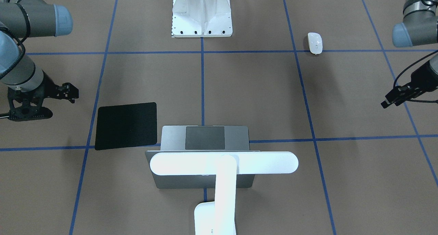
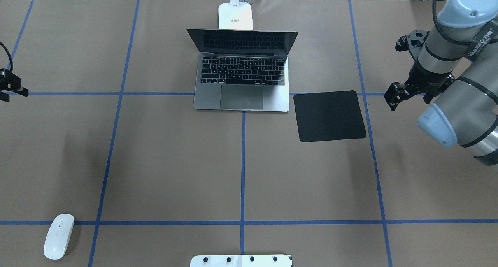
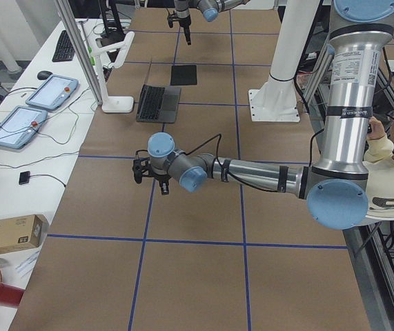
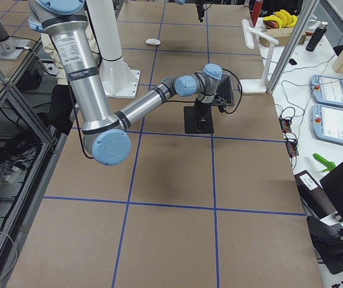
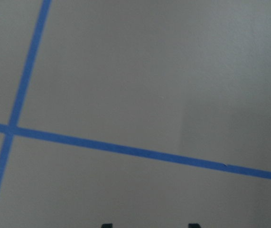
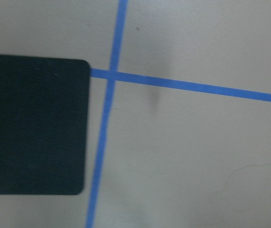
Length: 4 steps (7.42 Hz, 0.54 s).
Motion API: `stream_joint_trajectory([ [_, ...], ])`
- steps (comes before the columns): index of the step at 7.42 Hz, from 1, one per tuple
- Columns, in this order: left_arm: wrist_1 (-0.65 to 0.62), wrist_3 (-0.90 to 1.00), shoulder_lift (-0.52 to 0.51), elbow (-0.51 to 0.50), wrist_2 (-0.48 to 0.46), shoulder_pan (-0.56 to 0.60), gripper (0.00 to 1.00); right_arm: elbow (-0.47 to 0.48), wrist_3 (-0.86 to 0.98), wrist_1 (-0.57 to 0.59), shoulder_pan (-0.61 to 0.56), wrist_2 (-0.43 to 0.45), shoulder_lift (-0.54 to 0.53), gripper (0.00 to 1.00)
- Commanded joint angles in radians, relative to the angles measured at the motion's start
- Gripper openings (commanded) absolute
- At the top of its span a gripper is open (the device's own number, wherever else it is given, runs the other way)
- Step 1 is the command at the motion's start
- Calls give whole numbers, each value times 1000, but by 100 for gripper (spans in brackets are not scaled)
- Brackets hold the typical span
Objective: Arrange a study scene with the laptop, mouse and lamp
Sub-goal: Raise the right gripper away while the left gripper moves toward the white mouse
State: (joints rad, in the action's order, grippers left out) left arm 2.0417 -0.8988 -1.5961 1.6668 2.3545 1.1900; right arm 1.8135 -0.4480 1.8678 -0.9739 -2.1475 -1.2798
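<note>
The grey laptop (image 2: 241, 80) stands open at the far middle of the table, with its lid (image 1: 205, 178) towards the front-facing camera. Behind it rises the white lamp (image 1: 224, 163), base (image 2: 235, 16) on the table's far edge. The white mouse (image 2: 58, 236) lies alone at the near left, also visible as mouse (image 1: 315, 43). My left gripper (image 2: 7, 86) hovers open over bare table at the left edge; its fingertips (image 5: 107, 225) show apart. My right gripper (image 2: 392, 97) hangs just right of the black mat, open and holding nothing.
A flat black mat (image 2: 330, 116) lies right of the laptop; its corner (image 6: 35, 126) shows in the right wrist view. The white bolted pedestal (image 1: 202, 14) stands at the near middle edge. A person (image 3: 390, 145) sits beside the table. Blue tape lines grid the brown surface.
</note>
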Motion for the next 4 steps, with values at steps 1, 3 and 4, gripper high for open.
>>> stream_joint_trajectory([
  [1, -86, -101, 57, 166, -10, -82, 66, -16, 147, 2, -35, -11, -52, 100],
  [3, -86, -137, 132, 256, -81, -202, 74, -17, 228, 2, -48, -14, -107, 100],
  [4, -86, -159, 154, 280, -83, -245, 77, -14, 283, 2, -68, -14, -131, 100],
])
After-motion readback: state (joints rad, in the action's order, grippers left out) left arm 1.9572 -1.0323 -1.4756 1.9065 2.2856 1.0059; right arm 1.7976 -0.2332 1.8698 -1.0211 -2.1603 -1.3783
